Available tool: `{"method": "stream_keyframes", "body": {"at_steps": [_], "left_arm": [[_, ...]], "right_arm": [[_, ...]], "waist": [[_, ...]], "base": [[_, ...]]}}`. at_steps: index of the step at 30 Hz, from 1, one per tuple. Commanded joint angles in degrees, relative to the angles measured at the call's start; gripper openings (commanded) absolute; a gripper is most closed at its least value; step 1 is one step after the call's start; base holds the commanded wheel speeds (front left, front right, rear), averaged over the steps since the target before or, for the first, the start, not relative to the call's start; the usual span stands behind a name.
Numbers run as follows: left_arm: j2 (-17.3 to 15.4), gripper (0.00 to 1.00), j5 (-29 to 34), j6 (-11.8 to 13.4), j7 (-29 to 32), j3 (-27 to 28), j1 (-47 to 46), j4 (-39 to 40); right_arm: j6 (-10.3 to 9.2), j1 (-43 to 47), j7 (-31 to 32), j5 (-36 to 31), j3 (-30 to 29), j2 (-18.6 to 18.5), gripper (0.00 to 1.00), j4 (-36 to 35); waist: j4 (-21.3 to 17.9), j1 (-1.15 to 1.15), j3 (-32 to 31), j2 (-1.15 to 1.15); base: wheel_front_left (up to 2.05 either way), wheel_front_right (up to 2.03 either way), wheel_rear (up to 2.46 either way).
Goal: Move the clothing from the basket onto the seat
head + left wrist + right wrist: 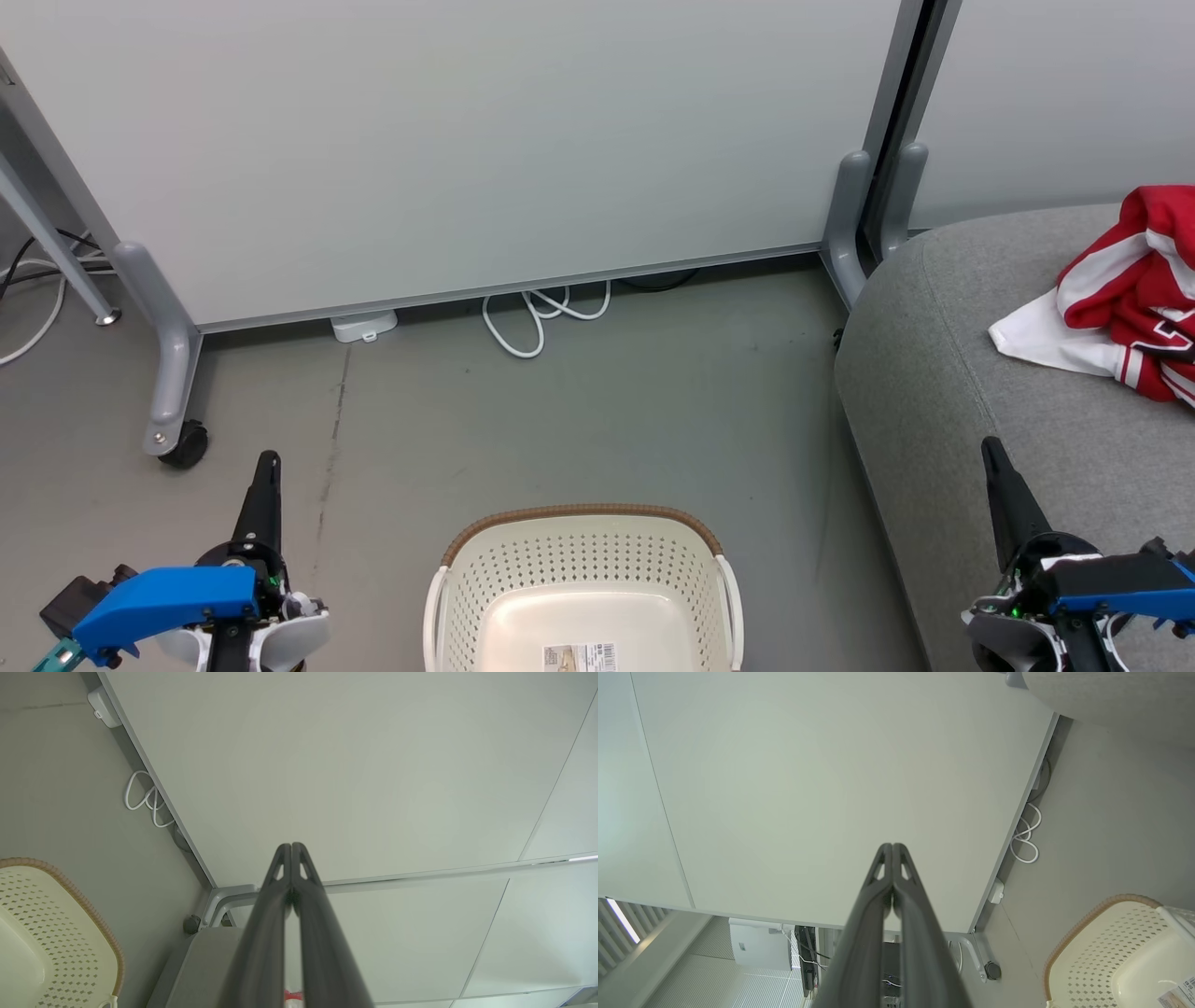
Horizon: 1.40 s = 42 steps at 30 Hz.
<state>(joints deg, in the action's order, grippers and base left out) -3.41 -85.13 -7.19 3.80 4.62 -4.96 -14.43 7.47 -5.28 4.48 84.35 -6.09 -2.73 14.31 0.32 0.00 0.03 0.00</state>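
1. The wheeled foot (pixel 177 439) of a pale partition panel (pixel 467 140) stands on the grey floor, ahead of the left gripper and a little to its left.
2. The left gripper (pixel 268 462) points forward. Its wrist view shows its two dark fingers (pixel 261 924) pressed together at the tips, with nothing between them.
3. The basket (pixel 579 518) sits on the floor to the right of the left gripper, between the two grippers. Its cream bowl holds only a paper label (pixel 579 656) stuck to the bottom.
4. A looped white cable (pixel 537 322) lies at the foot of the panel, well ahead of both grippers.
5. The right gripper (pixel 991 453) also points forward, seen against the seat's near edge. Its fingers (pixel 864 924) meet tip to tip and grip nothing.
6. The seat (pixel 934 373), grey and rounded, spreads ahead of and to the right of the right gripper.
7. The clothing (pixel 1130 299), red with white stripes and a white flap, lies crumpled on the seat. It is ahead of and to the right of the right gripper, well apart from it.
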Motion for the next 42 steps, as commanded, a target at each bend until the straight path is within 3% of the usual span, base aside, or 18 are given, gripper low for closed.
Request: {"method": "stream_keyframes", "body": {"at_steps": [1, 19, 42], "left_arm": [[-0.2, 0.00, -1.2, -0.5, 0.4, 0.3, -1.1, 0.4], [-0.1, 0.00, -8.1, -0.5, 2.4, 1.4, -1.5, 0.5], [0.1, 0.00, -7.7, -0.5, 2.5, 1.5, -1.5, 0.5]], "right_arm": [[0.04, -0.9, 0.5, 1.3, -0.2, -0.2, 0.00, -0.3], [0.04, -1.3, 2.3, 8.3, -0.5, -0.3, 0.00, -0.4], [0.04, -1.3, 2.3, 8.1, -0.5, -0.3, 0.00, -0.4]], "waist": [[0.0, 0.00, 0.0, 0.00], [-0.3, 0.00, 0.1, 0.00], [-0.3, 0.00, 0.1, 0.00]], "base": [[0.00, 0.00, 0.00], [0.00, 0.00, 0.00], [0.00, 0.00, 0.00]]}}
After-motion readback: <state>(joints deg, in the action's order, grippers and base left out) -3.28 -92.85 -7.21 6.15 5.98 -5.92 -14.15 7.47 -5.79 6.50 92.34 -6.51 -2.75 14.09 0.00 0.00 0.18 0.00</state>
